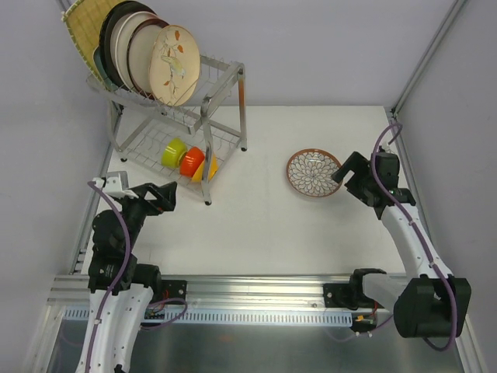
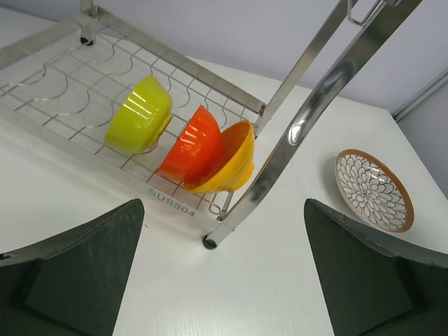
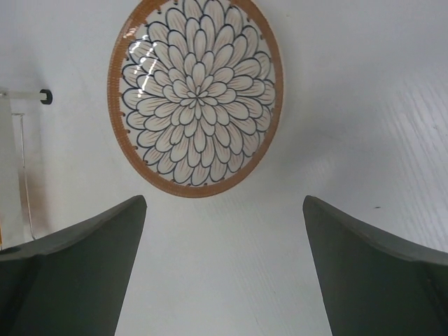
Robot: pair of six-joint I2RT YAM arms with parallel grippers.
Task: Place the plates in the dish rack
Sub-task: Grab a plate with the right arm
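Right of dish rack [image 1: 205, 124], petal plate [image 1: 314, 172] flat on worktop [image 1: 264, 225], not yet loaded; other plates [image 1: 147, 54] racked on edge. Right jaws released, aimed at it, likely for pickup; left jaws released, idle.

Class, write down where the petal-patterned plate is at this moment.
In the top view the petal plate lies flat on the table, right of the rack and apart from it, just ahead of the open right pincer.
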